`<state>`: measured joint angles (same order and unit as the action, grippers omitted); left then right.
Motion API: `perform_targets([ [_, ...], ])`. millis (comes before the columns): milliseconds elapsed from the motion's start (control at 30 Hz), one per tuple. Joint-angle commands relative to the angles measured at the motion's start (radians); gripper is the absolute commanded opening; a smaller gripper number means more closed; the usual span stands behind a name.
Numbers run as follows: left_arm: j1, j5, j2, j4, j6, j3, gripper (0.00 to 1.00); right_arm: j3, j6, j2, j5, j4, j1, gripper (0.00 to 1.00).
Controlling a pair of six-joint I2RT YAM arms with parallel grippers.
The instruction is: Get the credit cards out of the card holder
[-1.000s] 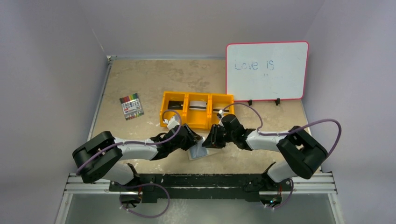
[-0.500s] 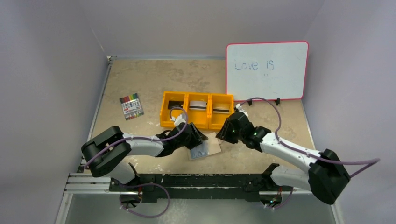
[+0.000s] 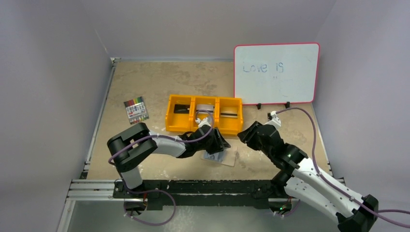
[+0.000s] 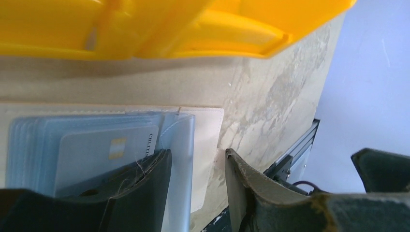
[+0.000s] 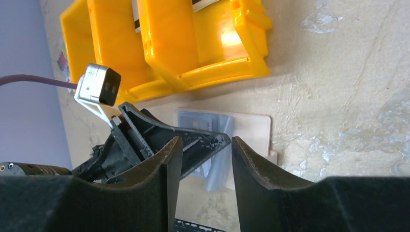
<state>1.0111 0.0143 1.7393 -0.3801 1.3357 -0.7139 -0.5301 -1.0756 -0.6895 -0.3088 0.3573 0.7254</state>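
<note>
The card holder lies open on the table in front of the orange tray, tan outside down. In the left wrist view its light blue sleeves hold a pale card with a gold chip. My left gripper is low over the holder. Its jaws are apart, one finger resting on the card side, the other just past the tan edge. My right gripper hangs to the holder's right, open with nothing between its fingers. The holder shows beyond them.
The orange tray has three compartments, each with a card inside. A whiteboard stands at the back right, and a pack of coloured markers lies at the left. The table's metal rail runs along the near edge.
My right arm has drawn back to the right, away from the holder, and its jaws have widened. My left arm has reached further right, and the holder has shifted right with it.
</note>
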Motion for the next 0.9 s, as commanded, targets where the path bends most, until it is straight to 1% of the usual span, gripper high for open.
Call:
perform_targets([
  [0,0.035,-0.025,0.003,0.026,-0.084,-0.067,0.45,0.032,-0.045,0.054,-0.062,0.042,-0.001,0.46],
  [67,0.043,-0.022,-0.007,0.067,-0.116,-0.101,0.47,0.044,-0.07,0.076,-0.063,0.055,-0.001,0.46],
  [133,0.049,-0.019,-0.017,0.075,-0.126,-0.111,0.48,0.052,-0.086,0.092,-0.067,0.06,-0.001,0.46],
  [233,0.052,-0.029,-0.03,0.053,-0.128,-0.111,0.49,0.055,-0.114,0.103,-0.086,0.079,-0.001,0.47],
  [333,0.054,-0.075,-0.013,0.038,-0.127,-0.118,0.5,0.041,-0.152,0.101,-0.123,0.132,-0.001,0.47],
  [533,0.078,-0.177,0.06,-0.099,-0.087,-0.118,0.5,0.026,-0.165,0.1,-0.154,0.18,-0.001,0.47],
  [700,0.085,-0.189,0.076,-0.086,-0.099,-0.134,0.5,0.023,-0.139,0.115,-0.129,0.167,-0.001,0.47],
  [800,0.087,-0.162,0.038,-0.095,-0.112,-0.11,0.5,0.032,-0.144,0.138,-0.124,0.162,-0.001,0.47],
  [867,0.086,-0.158,0.018,-0.081,-0.142,-0.121,0.5,0.042,-0.144,0.155,-0.126,0.154,-0.001,0.47],
])
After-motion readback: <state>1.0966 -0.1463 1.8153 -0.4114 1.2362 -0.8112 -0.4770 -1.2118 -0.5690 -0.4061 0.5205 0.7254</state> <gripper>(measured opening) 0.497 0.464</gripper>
